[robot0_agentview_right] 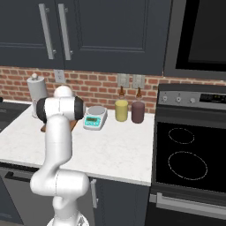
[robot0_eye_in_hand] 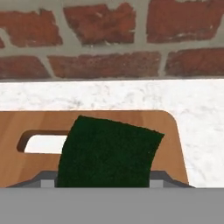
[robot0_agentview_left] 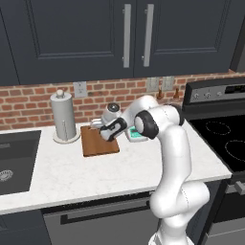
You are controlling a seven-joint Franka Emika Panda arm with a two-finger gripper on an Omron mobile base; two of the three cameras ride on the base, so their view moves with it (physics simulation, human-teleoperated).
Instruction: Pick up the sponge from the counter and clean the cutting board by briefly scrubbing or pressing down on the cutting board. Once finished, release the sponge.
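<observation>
- The gripper (robot0_agentview_left: 101, 130) hangs low over the far end of the cutting board (robot0_agentview_left: 98, 145), in the left base view, with the white arm bent over the counter (robot0_agentview_left: 76, 174) behind it.
- In the hand view the sponge (robot0_eye_in_hand: 107, 152) shows its dark green top, sitting between the two grey finger tips (robot0_eye_in_hand: 46, 180) at the bottom; one tip shows on each side of it, touching its edges, so the jaws look closed on the sponge.
- Whether the sponge touches the cutting board (robot0_eye_in_hand: 168, 144) or is held just above it cannot be told.
- The sponge partly covers the board's handle slot (robot0_eye_in_hand: 41, 142), which lies near the short edge facing the brick wall (robot0_eye_in_hand: 109, 39).
- A strip of white marbled counter (robot0_eye_in_hand: 131, 98) lies between the board and the brick wall.
- A paper towel roll (robot0_agentview_left: 63, 117) stands upright on its holder just beside the board's left side in the left base view.
- A small white-teal kitchen scale (robot0_agentview_right: 95, 117) sits on the counter to the right of the arm, with a yellow canister (robot0_agentview_right: 121, 110) and a dark purple canister (robot0_agentview_right: 137, 112) near it against the wall.
- A black stove (robot0_agentview_right: 190, 154) adjoins the counter on the right, and a dark sink (robot0_agentview_left: 14, 162) is set in it on the left.
</observation>
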